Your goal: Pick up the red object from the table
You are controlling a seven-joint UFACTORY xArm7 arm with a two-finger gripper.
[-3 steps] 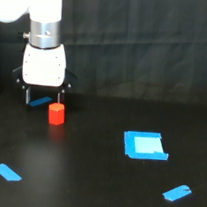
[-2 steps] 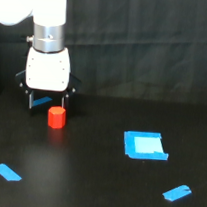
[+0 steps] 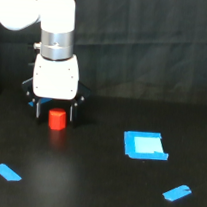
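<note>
The red object (image 3: 57, 119), a small stubby red-orange cylinder, stands upright on the black table (image 3: 95, 191) at the exterior view's left. Right over it hangs my gripper (image 3: 56, 111) under its white body. One dark finger is on each side of the block, and the fingertips (image 3: 39, 110) are near the table. There is a visible gap between the block and each finger, so the gripper is open and holds nothing. The block's top sits just under the white body.
A blue square patch (image 3: 144, 145) lies on the table at the exterior view's right. Blue tape strips lie at the front left (image 3: 7, 172) and front right (image 3: 177, 192), and another blue piece (image 3: 31, 103) peeks out behind the gripper. A dark curtain hangs behind.
The arm has moved down and toward the exterior view's right, bringing the open fingers to either side of the red object. The red object has shifted slightly toward the front.
</note>
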